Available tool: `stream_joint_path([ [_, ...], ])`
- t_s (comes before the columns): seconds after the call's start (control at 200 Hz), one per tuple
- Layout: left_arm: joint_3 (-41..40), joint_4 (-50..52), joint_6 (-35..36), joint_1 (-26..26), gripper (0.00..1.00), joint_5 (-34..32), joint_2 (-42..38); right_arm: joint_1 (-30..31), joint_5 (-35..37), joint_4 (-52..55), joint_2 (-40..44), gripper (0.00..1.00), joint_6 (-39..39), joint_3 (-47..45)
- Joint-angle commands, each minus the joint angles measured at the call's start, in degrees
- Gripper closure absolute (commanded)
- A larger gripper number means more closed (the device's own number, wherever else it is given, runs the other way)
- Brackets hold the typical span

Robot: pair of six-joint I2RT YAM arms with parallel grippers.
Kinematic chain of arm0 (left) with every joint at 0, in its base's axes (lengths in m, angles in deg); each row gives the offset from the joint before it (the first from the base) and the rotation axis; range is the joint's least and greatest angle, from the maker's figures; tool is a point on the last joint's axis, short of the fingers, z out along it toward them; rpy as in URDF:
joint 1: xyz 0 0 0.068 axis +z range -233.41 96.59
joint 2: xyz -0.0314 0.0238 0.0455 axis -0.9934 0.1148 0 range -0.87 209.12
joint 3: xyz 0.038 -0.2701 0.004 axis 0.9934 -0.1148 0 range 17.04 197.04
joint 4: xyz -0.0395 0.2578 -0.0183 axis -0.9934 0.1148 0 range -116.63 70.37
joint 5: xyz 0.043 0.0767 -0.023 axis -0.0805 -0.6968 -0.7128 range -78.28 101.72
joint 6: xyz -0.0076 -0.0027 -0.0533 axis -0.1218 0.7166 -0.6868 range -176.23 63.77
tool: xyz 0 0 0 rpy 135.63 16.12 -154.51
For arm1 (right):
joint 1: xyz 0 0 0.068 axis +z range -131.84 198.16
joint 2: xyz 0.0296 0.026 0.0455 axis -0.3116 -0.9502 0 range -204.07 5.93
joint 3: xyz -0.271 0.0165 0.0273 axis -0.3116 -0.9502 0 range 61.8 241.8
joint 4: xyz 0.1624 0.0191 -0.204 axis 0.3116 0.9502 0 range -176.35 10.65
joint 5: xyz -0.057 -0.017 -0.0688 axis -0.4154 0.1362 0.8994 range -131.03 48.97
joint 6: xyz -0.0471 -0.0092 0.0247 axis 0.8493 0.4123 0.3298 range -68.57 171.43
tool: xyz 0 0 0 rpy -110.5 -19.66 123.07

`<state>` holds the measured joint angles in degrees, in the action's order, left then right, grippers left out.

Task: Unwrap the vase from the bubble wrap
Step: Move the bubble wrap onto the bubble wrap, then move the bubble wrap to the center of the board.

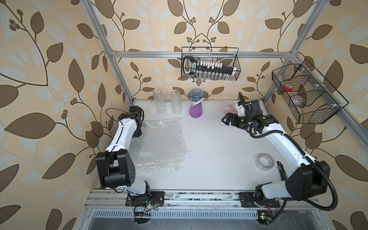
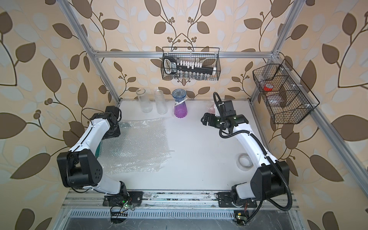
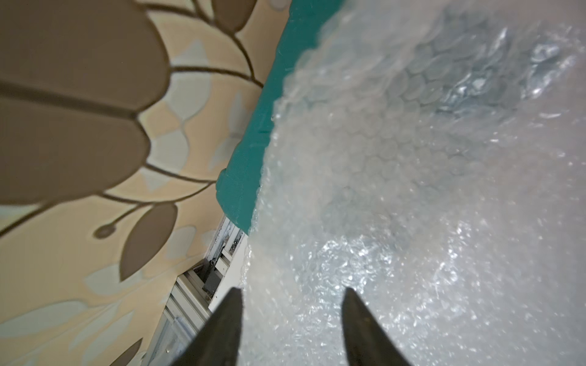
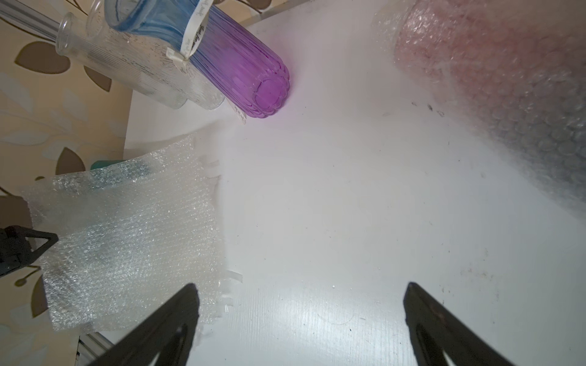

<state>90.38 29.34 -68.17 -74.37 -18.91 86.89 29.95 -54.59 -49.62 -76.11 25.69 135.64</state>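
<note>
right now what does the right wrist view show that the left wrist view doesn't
Only the right wrist view: a purple-and-blue ribbed glass vase, two clear glass cylinder vases beside it, a pink object wrapped in bubble wrap, and the right gripper, fingers wide apart.
Only the left wrist view: the left gripper from behind, both fingers apart.
Both: flat clear bubble wrap sheets, a teal object at their edge, and leaf-patterned wallpaper.
</note>
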Motion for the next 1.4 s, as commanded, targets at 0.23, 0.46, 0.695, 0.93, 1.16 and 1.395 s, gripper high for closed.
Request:
stream_joint_path([
  [0.23,2.1,-3.4,-0.3,-5.3,0.01,-0.2,-6.2,-6.3,0.9,0.2,-8.1,0.01,-6.3,6.2],
  [0.46,0.9,-4.2,-1.0,-23.1,0.01,23.5,-13.1,-17.0,-1.6,-2.6,-11.6,0.01,-12.7,2.4],
  [0.695,-5.1,-19.4,-7.6,-36.5,0.01,46.4,-17.9,-24.1,1.1,-4.7,-13.4,0.01,-12.4,1.3],
  [0.93,-2.7,-21.6,-12.9,-40.1,0.01,52.1,-12.4,-31.4,1.9,-5.1,-15.8,0.01,-12.9,0.7],
  [1.16,-0.3,-21.7,-16.8,-40.2,0.01,53.3,-10.1,-32.4,-3.8,-9.0,-20.9,0.02,-14.3,1.0],
  [1.395,0.9,-25.2,-21.9,-40.2,0.01,54.1,-7.1,-31.0,-6.6,-10.2,-23.9,0.24,-13.6,0.7],
])
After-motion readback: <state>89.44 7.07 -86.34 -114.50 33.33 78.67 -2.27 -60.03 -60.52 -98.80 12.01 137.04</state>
